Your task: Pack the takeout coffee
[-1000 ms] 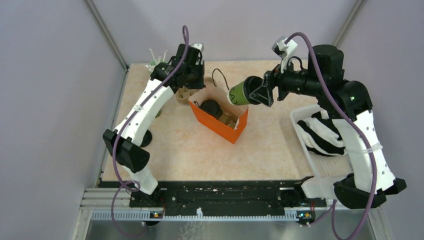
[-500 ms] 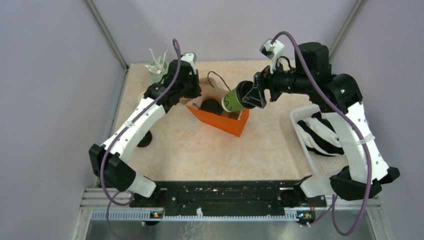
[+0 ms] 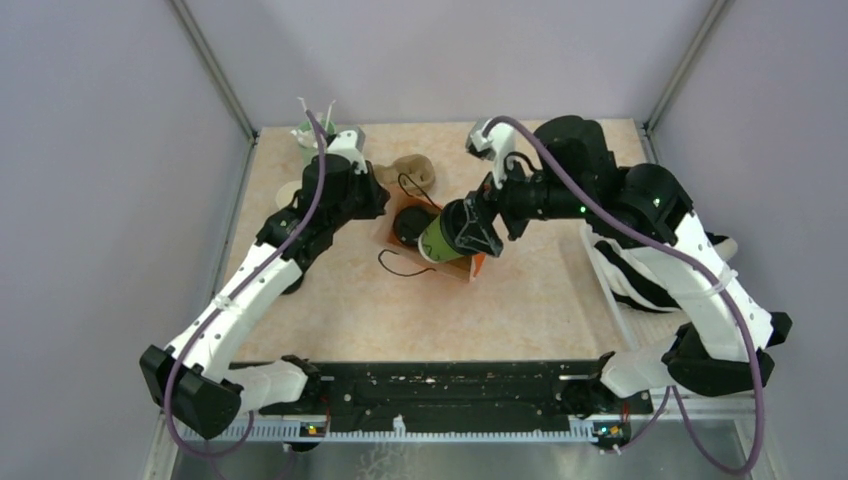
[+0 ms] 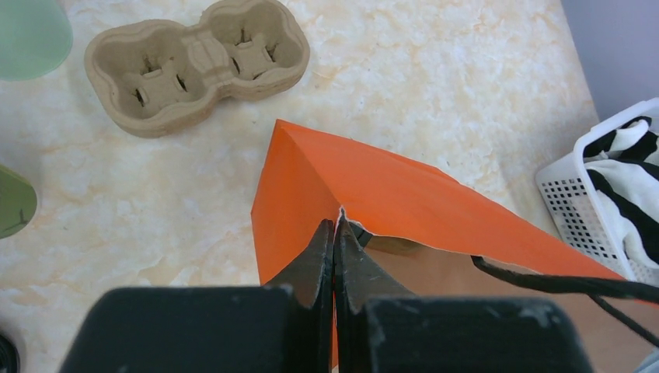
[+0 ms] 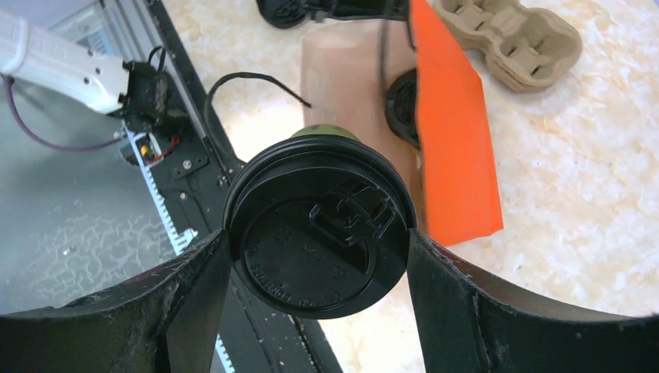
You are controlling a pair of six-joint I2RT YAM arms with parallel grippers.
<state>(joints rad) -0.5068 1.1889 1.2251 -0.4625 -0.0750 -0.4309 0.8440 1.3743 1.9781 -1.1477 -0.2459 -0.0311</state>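
The left gripper (image 4: pixel 335 229) is pressed fully closed on the rim of the orange bag (image 4: pixel 404 202). Only the left wrist view shows this pinch; from above, the wrist hides it. The right gripper (image 5: pixel 317 235) stands wide, with a finger on each side of the cup (image 5: pixel 315 194), clamping it by its black lid. That wrist view shows almost nothing of the cup but the lid face. The top view shows its green body (image 3: pixel 438 238) held tilted, base pointing down-left at the bag's mouth. Whether the base is already inside cannot be told. A second black lid (image 5: pixel 400 97) lies in the bag's brown interior, also seen from above. A black cord handle (image 4: pixel 544 284) trails from the bag. Beyond the bag a cardboard carrier (image 4: pixel 194 62) lies on the table (image 3: pixel 540 300). At the right, well apart, is a white basket (image 4: pixel 575 186) with striped cloth in it. The top view alone shows white sticks in a pale-green holder (image 3: pixel 318 135) at the far left corner.
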